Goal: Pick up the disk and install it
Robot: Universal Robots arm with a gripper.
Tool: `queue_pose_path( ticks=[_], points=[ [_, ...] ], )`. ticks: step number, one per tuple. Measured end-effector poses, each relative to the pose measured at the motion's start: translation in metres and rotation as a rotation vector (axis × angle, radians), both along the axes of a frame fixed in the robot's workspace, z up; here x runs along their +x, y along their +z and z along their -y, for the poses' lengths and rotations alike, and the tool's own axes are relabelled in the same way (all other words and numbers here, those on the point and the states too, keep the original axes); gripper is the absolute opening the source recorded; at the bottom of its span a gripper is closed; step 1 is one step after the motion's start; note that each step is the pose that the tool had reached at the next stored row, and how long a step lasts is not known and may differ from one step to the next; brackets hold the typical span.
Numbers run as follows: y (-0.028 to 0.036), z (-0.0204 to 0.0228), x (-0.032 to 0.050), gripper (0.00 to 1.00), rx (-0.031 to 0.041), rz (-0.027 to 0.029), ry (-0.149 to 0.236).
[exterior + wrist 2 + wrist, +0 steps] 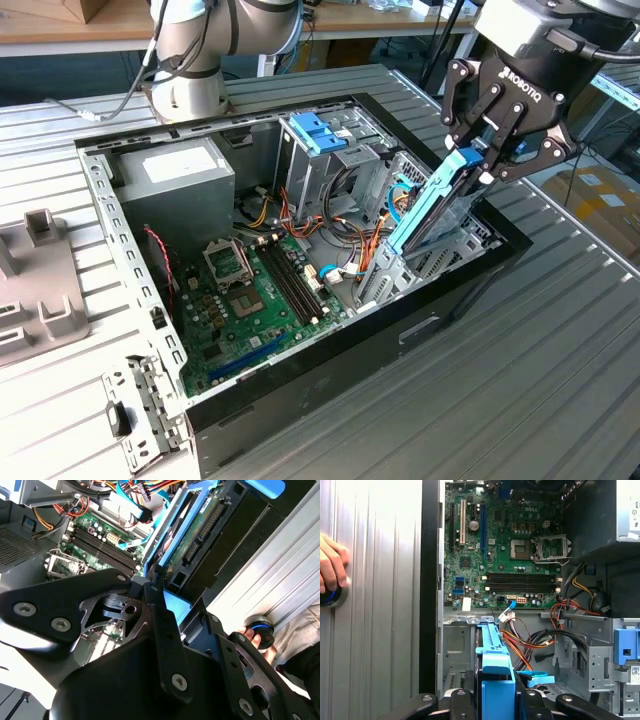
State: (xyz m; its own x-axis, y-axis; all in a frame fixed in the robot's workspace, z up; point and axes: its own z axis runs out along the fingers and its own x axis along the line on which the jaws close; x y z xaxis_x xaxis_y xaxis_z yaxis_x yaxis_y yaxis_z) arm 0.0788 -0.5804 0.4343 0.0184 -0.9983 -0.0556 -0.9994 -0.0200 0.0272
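The disk (432,205), a flat drive edged in blue plastic, hangs tilted over the end of the open computer case (400,330) at the exterior view's right. Its lower end reaches down into the metal bay beside the orange and blue cables. My gripper (478,165) is shut on the disk's upper blue tab. In the second wrist view the disk (200,525) shows its green circuit side, running away from the gripper (167,605). In the first wrist view the disk's blue edge (492,655) rises between the black fingers (457,702) above the case interior.
Inside the case lie a green motherboard (250,290), a grey power-supply box (175,175) and a metal cage with light-blue handles (320,135). A person's hand (330,565) rests on a round knob (327,597) on the ribbed table beside the case. A grey fixture (40,290) sits at the exterior view's left.
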Motion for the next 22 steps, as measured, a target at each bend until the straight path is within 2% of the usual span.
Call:
queue_pose_path(
  ticks=[22],
  points=[
    [-0.0112, 0.0, 0.0, 0.37, 0.0001, 0.0, 0.0]
  ],
)
